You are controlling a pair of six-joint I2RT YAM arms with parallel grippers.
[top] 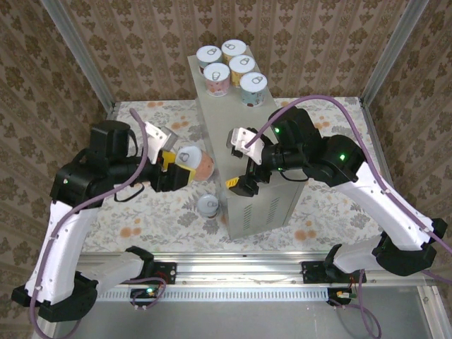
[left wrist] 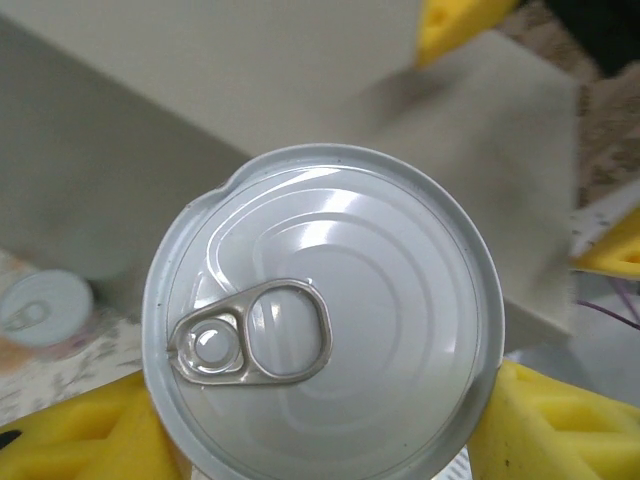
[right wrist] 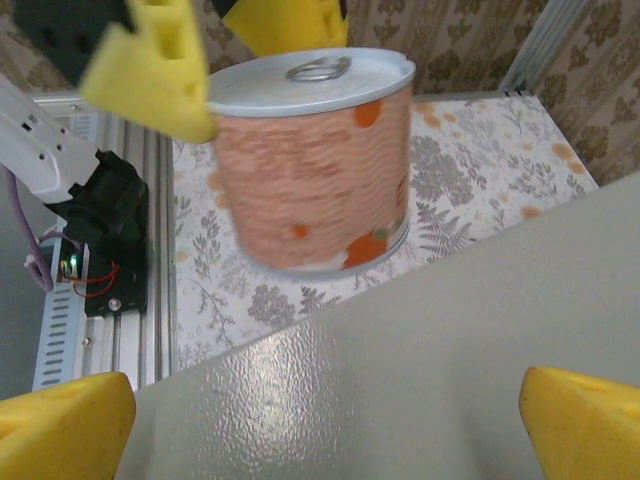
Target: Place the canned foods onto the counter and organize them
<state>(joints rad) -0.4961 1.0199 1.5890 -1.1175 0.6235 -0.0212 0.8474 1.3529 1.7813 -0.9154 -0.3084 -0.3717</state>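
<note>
Fingers of the left gripper (top: 185,168) are clenched on an orange-labelled can (top: 200,164), yellow pads (left wrist: 100,430) pressed to its sides just under the pull-tab lid; the can hangs clear of the floral cloth (top: 141,219), just beside the left face of the tall grey surface (top: 212,116); five more cans (top: 242,65) stand clustered at the far end of its top; another can (top: 208,205) stands on the cloth, near the grey wall; the right gripper (top: 240,168) hovers over the near part of the top, fingers released and spread wide, grasping nothing.
</note>
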